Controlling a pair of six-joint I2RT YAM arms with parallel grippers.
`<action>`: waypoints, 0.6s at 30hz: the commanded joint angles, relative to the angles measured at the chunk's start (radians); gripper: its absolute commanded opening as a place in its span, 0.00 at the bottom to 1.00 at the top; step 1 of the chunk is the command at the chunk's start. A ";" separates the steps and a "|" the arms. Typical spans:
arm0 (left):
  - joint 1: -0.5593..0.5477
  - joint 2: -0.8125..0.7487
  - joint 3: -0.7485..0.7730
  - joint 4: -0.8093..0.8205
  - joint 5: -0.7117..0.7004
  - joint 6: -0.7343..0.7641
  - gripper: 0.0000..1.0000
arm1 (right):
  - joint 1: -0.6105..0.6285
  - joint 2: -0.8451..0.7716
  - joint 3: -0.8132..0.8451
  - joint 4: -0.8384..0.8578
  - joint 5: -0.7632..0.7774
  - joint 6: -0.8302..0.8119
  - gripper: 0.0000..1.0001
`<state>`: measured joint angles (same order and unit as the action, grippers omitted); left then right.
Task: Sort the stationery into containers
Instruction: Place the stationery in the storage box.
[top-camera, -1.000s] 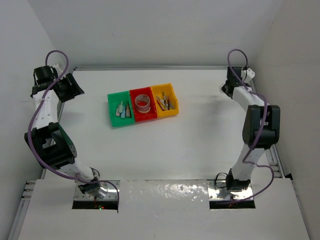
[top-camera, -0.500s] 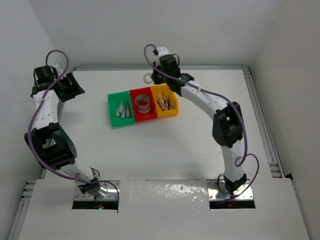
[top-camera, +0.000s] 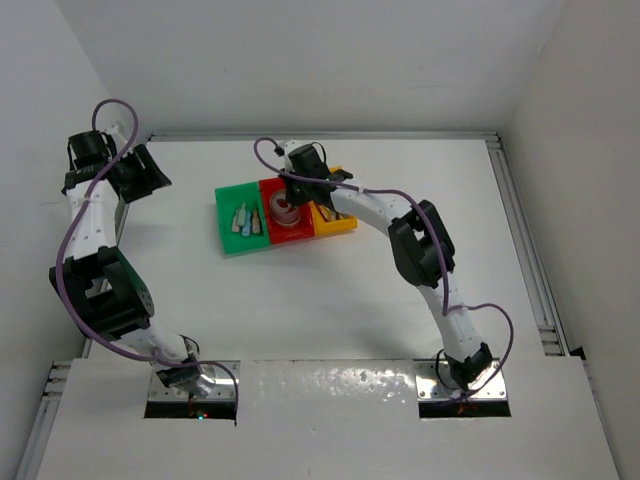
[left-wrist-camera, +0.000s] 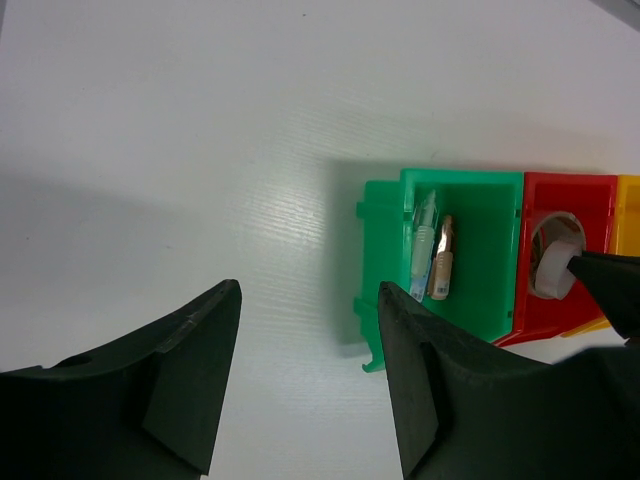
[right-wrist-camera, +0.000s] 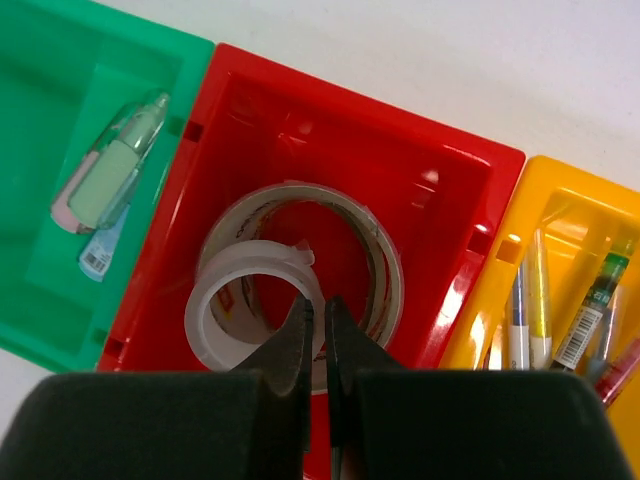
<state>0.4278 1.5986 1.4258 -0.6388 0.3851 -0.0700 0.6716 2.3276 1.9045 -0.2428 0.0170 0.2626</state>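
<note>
Three joined containers stand mid-table: the green bin (top-camera: 222, 215), the red bin (top-camera: 280, 183) and the yellow bin (top-camera: 340, 226). My right gripper (top-camera: 288, 205) (right-wrist-camera: 322, 300) reaches down into the red bin (right-wrist-camera: 300, 130), shut on the wall of a white tape roll (right-wrist-camera: 215, 300). That roll leans on a larger clear tape roll (right-wrist-camera: 385, 260). Pastel pieces (right-wrist-camera: 110, 170) lie in the green bin (right-wrist-camera: 40, 120). Pens (right-wrist-camera: 540, 310) lie in the yellow bin (right-wrist-camera: 560, 200). My left gripper (top-camera: 140, 175) (left-wrist-camera: 310, 288) hangs open and holds nothing, far left of the bins.
White walls close the table at the back and on both sides. The right arm (top-camera: 400, 215) arches over the yellow bin. In the left wrist view the green bin (left-wrist-camera: 480, 250) and red bin (left-wrist-camera: 540, 200) sit to the right of my fingers.
The right arm has swung from the back right corner across to the bins, carrying a white tape roll, and now has it down in the red bin. The left arm has not moved.
</note>
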 joint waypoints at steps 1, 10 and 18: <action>-0.006 -0.045 0.002 0.034 0.017 -0.011 0.55 | 0.011 -0.069 -0.013 0.060 0.006 0.007 0.00; -0.009 -0.040 0.010 0.034 0.017 -0.011 0.55 | 0.028 -0.089 -0.053 0.060 0.078 -0.083 0.27; -0.006 -0.043 0.012 0.033 0.014 -0.011 0.55 | 0.026 -0.157 0.037 0.062 0.031 -0.091 0.47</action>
<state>0.4259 1.5986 1.4258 -0.6388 0.3885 -0.0769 0.6964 2.3009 1.8668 -0.2230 0.0669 0.1844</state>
